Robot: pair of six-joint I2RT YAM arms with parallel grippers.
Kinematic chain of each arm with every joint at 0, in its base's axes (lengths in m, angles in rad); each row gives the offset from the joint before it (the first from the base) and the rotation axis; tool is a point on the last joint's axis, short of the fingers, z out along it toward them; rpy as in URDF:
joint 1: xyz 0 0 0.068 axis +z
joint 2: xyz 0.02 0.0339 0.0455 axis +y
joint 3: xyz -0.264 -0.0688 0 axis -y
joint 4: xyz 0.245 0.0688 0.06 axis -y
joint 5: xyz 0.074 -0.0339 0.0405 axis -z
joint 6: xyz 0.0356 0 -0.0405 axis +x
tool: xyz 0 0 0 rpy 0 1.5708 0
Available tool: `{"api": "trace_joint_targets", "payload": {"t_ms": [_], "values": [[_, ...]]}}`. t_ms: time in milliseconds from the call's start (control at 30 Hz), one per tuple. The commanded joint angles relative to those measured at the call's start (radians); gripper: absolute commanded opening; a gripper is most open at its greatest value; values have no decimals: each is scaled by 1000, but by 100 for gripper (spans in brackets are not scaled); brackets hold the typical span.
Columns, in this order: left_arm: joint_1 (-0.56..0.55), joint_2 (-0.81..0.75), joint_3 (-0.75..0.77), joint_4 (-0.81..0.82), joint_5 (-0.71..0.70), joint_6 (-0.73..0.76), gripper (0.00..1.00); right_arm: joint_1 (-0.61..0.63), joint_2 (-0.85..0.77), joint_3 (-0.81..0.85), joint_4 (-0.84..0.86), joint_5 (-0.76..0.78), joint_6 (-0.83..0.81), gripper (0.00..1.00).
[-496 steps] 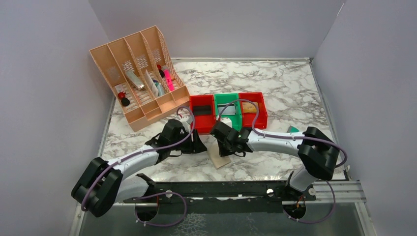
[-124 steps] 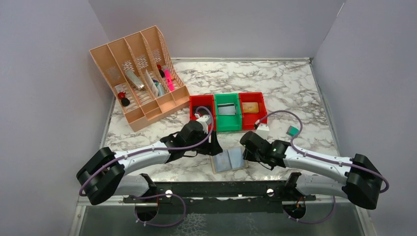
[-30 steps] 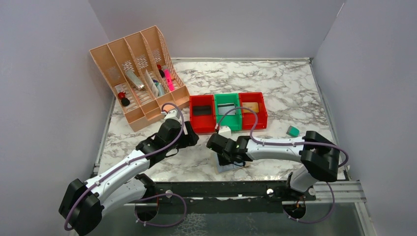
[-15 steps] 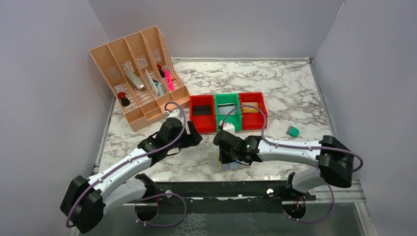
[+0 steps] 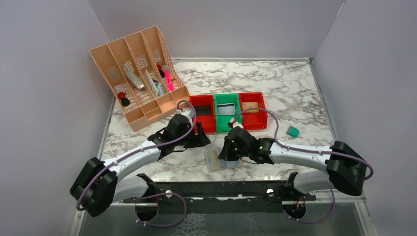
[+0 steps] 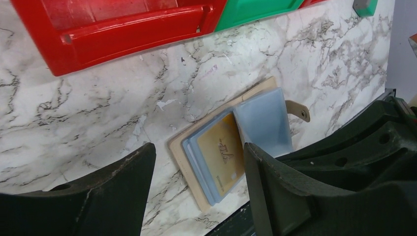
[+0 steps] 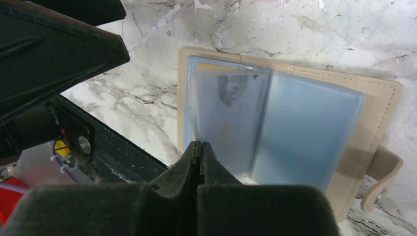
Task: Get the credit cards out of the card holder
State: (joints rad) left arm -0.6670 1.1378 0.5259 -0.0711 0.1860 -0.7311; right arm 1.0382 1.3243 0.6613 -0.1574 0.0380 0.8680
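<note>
The card holder [image 5: 214, 160] lies open near the table's front edge, tan outside with pale blue-grey panels. In the left wrist view a gold card [image 6: 223, 156] shows face up in its left half [image 6: 189, 167]. My right gripper [image 5: 227, 150] is shut on the edge of one blue-grey panel [image 7: 223, 123] and holds it lifted off the stack; its jaws [image 7: 199, 146] are pressed together. My left gripper [image 5: 202, 141] is open and empty, hovering just left of and above the holder, with its fingers [image 6: 113, 191] straddling the holder in its own view.
Three small bins stand behind the holder: red [image 5: 202, 112], green [image 5: 227, 110] and red [image 5: 253, 109]. A peach desk organiser [image 5: 140, 78] is at the back left. A small teal block [image 5: 293, 131] lies at the right. The black front rail [image 5: 221, 189] runs just below the holder.
My left gripper has risen slightly, close to the holder. My right gripper has risen slightly, lifting a panel, and the gold card now shows.
</note>
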Motion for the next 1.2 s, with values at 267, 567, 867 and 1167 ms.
{"api": "trace_joint_targets", "payload": {"t_ms": [267, 567, 867, 1167], "values": [[-46, 96, 88, 62, 133, 68, 67, -144, -118, -134, 128, -145, 30, 1], [-160, 231, 157, 82, 100, 63, 62, -191, -170, -183, 108, -138, 51, 3], [-183, 273, 121, 213, 70, -25, 60, -207, -268, -213, -20, -18, 105, 16], [-191, 311, 132, 218, 88, -15, 59, -207, -283, -187, -92, 27, 102, 27]]}}
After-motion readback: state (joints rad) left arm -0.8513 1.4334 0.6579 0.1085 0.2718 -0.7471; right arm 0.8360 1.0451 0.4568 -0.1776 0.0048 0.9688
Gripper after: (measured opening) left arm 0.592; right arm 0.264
